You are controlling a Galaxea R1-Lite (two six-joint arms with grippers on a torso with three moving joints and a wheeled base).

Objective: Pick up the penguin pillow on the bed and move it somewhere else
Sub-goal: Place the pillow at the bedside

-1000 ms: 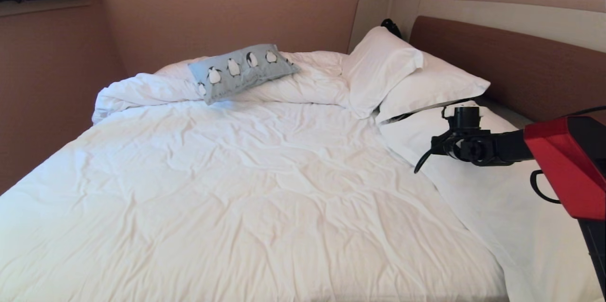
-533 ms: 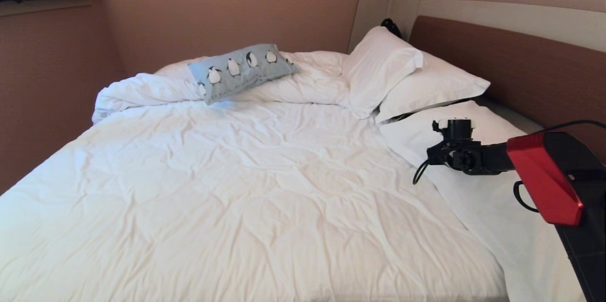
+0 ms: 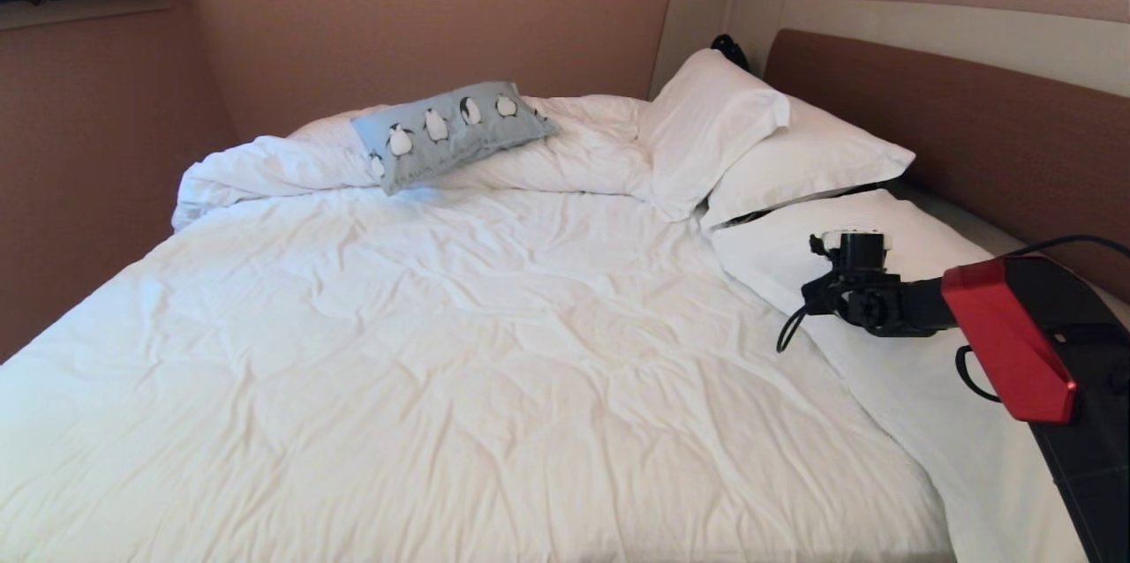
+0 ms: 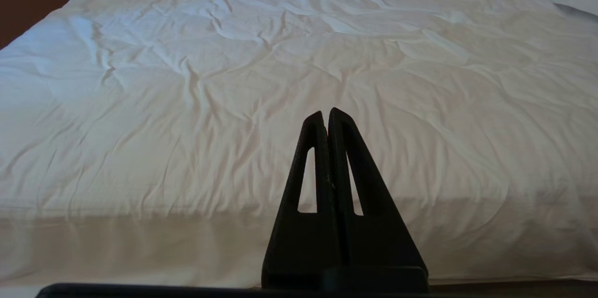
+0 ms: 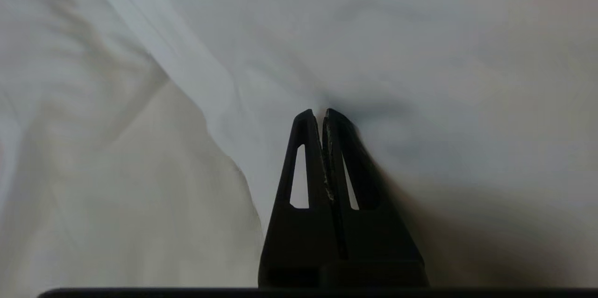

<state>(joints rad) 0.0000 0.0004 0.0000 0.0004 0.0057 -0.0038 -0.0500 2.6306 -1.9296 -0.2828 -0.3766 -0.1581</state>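
The penguin pillow (image 3: 455,131), light grey-blue with a row of black-and-white penguins, lies on the bunched duvet at the far side of the bed (image 3: 494,351). My right arm (image 3: 1006,342) reaches in from the right, its black wrist (image 3: 856,285) low over the white bedding near the headboard, far from the penguin pillow. In the right wrist view the right gripper (image 5: 322,112) is shut and empty, its tips right at white fabric. The left gripper (image 4: 325,112) is shut and empty, held off the bed's near edge, and does not show in the head view.
Two large white pillows (image 3: 715,126) (image 3: 803,161) lean against the brown headboard (image 3: 953,122), with a third white pillow (image 3: 883,219) flat below them. Walls close in behind and to the left of the bed. A broad stretch of rumpled duvet lies in the middle.
My right arm has sunk lower over the white bedding at the bed's right side. The penguin pillow has not moved.
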